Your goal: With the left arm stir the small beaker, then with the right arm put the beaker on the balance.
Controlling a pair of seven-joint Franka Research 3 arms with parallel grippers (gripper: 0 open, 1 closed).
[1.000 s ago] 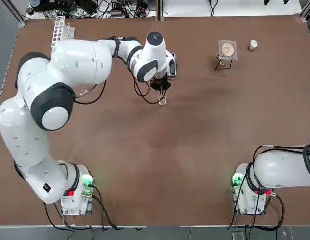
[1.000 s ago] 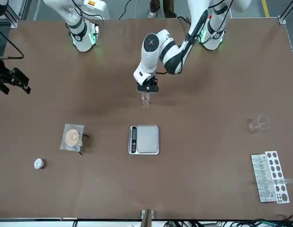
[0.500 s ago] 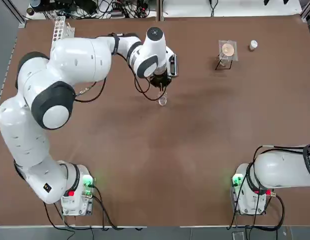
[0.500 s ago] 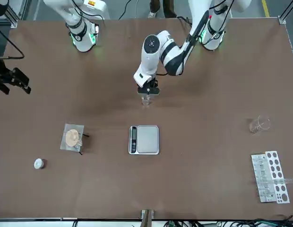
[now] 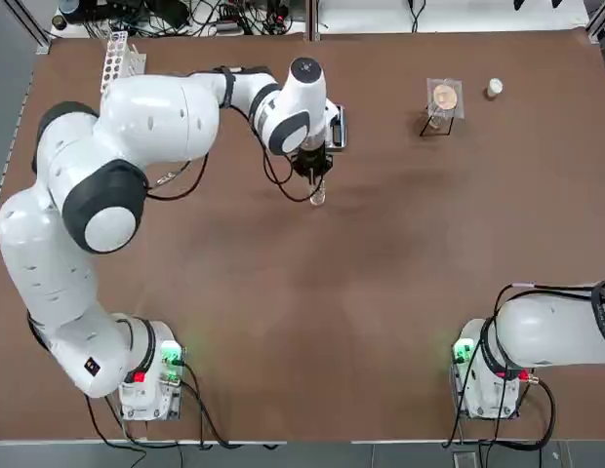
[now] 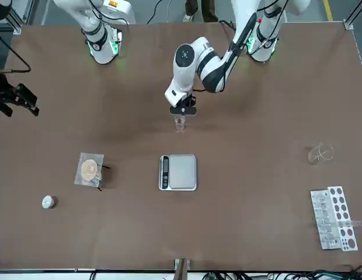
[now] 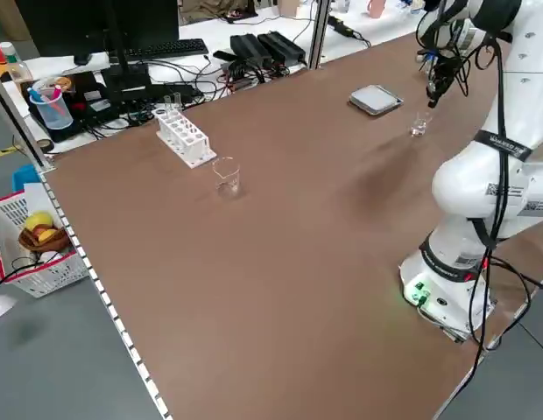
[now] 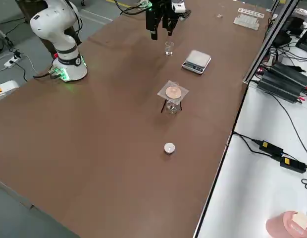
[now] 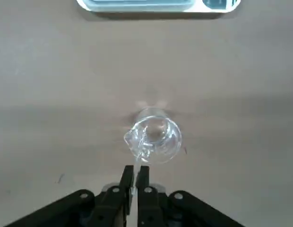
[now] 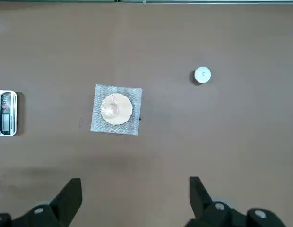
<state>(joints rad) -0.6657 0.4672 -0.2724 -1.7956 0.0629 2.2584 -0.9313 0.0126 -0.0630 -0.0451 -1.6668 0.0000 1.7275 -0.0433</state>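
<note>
The small beaker [image 5: 317, 197] [image 6: 180, 123] [image 9: 153, 137] stands upright on the brown table, a short way in front of the balance [image 6: 178, 172] [image 8: 196, 61]. My left gripper [image 5: 313, 166] [image 6: 183, 109] [image 9: 135, 172] hangs just above the beaker's rim, shut on a thin clear rod [image 9: 138, 158] whose tip dips into the beaker. The left arm covers part of the balance in the top view. My right gripper [image 10: 132, 189] [image 6: 17, 99] is open and holds nothing, off at the robot's right side of the table, far from the beaker.
A tripod with mesh and a dish [image 5: 444, 97] [image 10: 116, 109] and a small white cap [image 5: 494, 88] [image 10: 202, 75] sit at the far right. A larger glass beaker [image 6: 320, 153] [image 7: 226, 175] and a test-tube rack [image 5: 119, 57] [image 6: 333, 219] stand at the far left.
The left gripper has shifted slightly back and forth above the beaker with the rod in it. The beaker, balance and right arm have stayed put.
</note>
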